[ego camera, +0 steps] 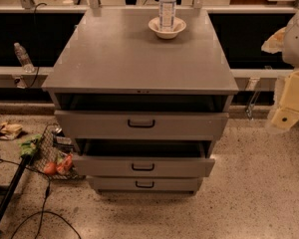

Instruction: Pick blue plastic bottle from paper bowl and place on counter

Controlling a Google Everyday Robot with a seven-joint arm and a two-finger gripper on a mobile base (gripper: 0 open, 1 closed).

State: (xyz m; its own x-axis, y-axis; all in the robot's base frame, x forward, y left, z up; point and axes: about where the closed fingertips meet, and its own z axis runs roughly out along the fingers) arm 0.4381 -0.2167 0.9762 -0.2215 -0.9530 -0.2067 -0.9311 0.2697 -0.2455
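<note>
At the counter's (pixel 139 54) far end the blue plastic bottle (pixel 167 6) stands in the paper bowl (pixel 158 32). The gripper (pixel 286 112) is blurred and cropped at right: open or closed, I cannot tell.

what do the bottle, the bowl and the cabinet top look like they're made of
The blue plastic bottle: clear, glossy thin plastic; the background shows through it. The paper bowl: matte cream, probably paper or pulp, though ceramic can't be excluded. The counter: smooth matte grey, painted metal or laminate, faint sheen. The gripper hangs at the right, off the counter's edge, touching none.
</note>
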